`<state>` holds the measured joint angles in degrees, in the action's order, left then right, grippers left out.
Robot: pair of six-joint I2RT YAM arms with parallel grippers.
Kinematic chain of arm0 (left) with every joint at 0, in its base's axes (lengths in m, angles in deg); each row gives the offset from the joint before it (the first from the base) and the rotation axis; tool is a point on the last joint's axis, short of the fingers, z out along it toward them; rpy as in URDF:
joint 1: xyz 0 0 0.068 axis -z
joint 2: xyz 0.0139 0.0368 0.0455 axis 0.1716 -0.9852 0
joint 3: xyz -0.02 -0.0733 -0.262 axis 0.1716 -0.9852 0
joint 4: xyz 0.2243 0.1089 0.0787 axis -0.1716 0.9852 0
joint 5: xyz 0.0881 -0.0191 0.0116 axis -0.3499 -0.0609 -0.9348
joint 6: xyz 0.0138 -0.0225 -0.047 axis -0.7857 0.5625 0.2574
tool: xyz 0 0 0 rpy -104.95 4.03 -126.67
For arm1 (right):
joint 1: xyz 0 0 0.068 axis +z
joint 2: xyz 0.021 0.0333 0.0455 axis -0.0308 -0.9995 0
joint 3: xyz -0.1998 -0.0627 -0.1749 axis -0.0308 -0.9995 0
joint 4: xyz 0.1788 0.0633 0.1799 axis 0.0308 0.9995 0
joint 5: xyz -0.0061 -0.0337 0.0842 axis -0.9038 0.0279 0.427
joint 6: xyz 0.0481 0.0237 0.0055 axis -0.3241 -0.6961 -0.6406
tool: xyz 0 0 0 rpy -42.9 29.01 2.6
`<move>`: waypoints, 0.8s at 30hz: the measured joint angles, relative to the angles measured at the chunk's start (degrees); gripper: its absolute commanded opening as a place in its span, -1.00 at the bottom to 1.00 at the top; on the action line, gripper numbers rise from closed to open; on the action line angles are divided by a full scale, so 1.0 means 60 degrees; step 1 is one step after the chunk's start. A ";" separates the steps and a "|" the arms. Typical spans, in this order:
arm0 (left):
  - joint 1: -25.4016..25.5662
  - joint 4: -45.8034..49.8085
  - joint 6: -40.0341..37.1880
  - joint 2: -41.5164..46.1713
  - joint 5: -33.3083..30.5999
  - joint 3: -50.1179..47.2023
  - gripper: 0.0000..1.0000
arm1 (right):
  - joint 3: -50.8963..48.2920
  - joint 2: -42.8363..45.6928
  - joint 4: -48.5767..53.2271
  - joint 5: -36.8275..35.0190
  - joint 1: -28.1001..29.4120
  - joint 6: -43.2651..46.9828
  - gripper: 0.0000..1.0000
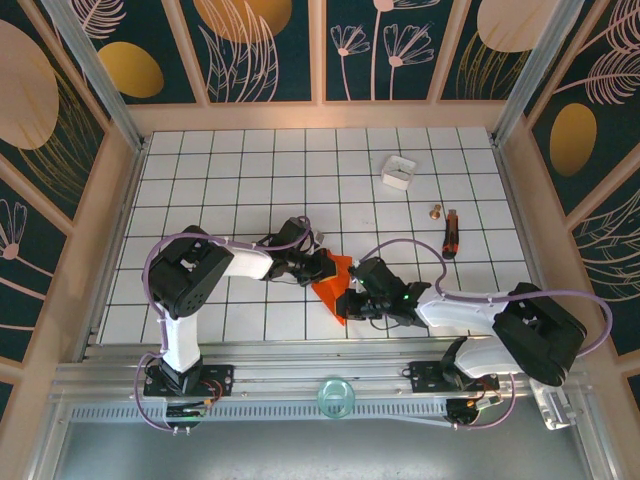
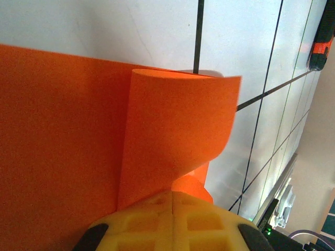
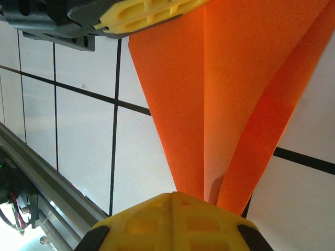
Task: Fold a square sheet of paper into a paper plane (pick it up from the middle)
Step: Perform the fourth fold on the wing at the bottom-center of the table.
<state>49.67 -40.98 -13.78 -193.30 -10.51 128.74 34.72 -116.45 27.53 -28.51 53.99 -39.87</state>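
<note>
The square sheet of paper (image 1: 333,283), half folded, is seen from above on the bench (image 1: 250,170). At the left wrist its curled flap is pinched by the left gripper (image 2: 172,203). At the right wrist its point is clamped by the right gripper (image 3: 172,201). A fold is probably in hand, and next the flap must be creased flat.

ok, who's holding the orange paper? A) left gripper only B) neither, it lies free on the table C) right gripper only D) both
D: the left gripper and the right gripper are each shut on the orange paper, pinching it from opposite sides.
</note>
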 measured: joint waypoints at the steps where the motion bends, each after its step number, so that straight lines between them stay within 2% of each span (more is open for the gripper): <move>1: 0.0000 0.0004 0.0000 0.0000 0.0000 -0.0004 -0.98 | -0.0040 -0.0007 -0.0022 0.0000 0.0000 0.0004 -0.91; 24: -0.0007 0.0018 0.0000 -0.0015 0.0029 0.0015 -0.98 | -0.0550 -0.0346 -0.0605 -0.0076 0.0098 -0.0084 -0.95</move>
<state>49.63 -40.87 -13.78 -193.39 -10.34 128.83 31.42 -118.53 23.90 -28.97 54.58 -40.37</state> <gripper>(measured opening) 0.061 0.045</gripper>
